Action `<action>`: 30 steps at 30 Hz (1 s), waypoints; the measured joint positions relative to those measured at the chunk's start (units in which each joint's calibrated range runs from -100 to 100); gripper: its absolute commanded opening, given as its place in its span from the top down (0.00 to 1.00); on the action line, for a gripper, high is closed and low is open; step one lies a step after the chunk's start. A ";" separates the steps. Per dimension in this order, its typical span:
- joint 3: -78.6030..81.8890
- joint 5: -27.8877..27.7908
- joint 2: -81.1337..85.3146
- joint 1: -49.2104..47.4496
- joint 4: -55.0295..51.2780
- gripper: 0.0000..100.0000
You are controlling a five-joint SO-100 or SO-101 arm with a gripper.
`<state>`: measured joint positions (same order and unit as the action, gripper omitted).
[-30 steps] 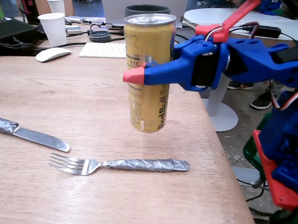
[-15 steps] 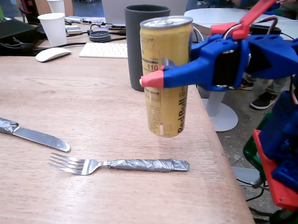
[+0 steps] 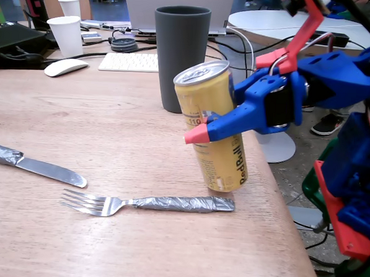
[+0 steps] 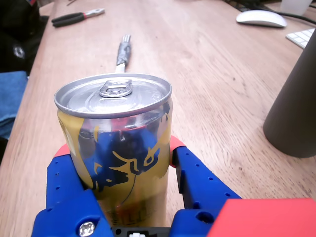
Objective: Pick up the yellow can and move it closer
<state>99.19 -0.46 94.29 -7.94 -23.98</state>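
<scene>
Gripping the yellow can [image 3: 212, 124] mid-body, gripper [image 3: 218, 129] fingers clamped either side. Tilted, top leaning away from the table's [image 3: 74, 232] right edge, base just above the fork [image 3: 147, 203]. Needs righting before release.

yellow can [image 3: 215, 131] tilted, upright-ish (unopened), near table edge

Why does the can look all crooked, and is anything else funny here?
The yellow can is tilted because the end effector is shut on it at an angle, just above the fork. Also odd: the fork and the knife have handles wrapped in silver tape. Nothing looks spilled or broken.
</scene>
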 measured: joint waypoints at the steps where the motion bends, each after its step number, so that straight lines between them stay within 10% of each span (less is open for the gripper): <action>1: 0.00 0.00 0.00 0.00 0.00 0.81; 30: 0.00 -0.10 0.09 -0.19 -1.33 0.82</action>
<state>99.19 -0.56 94.38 -8.13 -25.30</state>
